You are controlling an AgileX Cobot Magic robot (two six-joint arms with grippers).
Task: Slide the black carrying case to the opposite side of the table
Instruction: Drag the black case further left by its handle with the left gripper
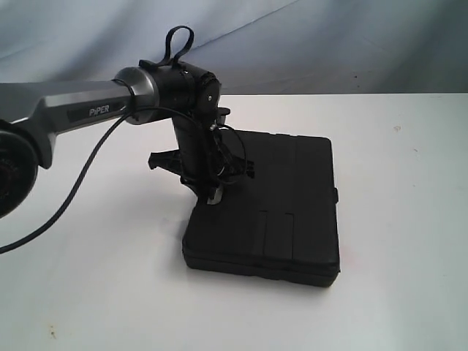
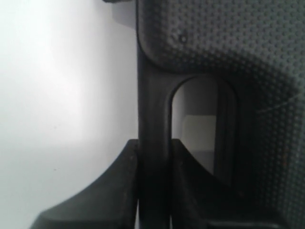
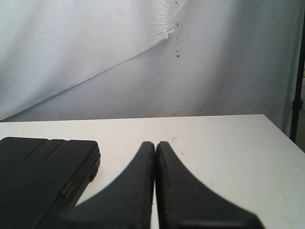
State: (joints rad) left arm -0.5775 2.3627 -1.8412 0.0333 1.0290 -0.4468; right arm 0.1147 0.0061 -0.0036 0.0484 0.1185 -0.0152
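1. I am clamping my left gripper (image 2: 152,200) on the slim moulded handle bar (image 2: 152,119) of the black hard-plastic carrying case (image 1: 278,205). In the left wrist view the two fingers (image 2: 112,191) are pressing the bar from either side, with only the bar between them.
2. My right gripper (image 3: 155,148) is holding nothing. Its jaws are pressed together, and it is held level well above the table and away from the case (image 3: 43,167), not touching it.
3. The case is lying flat, lid shut, on the large plain white tabletop (image 1: 102,292). In the exterior view it is sitting roughly mid-table, a little right of centre, with my left arm reaching it from the left.
4. Done, as I am judging it: the approach and the grip on the handle.
5. Left, as I am judging it: most or all of the slide. Bare table is showing on every side of the case, so it is not at any edge. I cannot tell which side counts as opposite.
6. I am expecting the flat base to drag evenly, provided the handle grip is not slipping.
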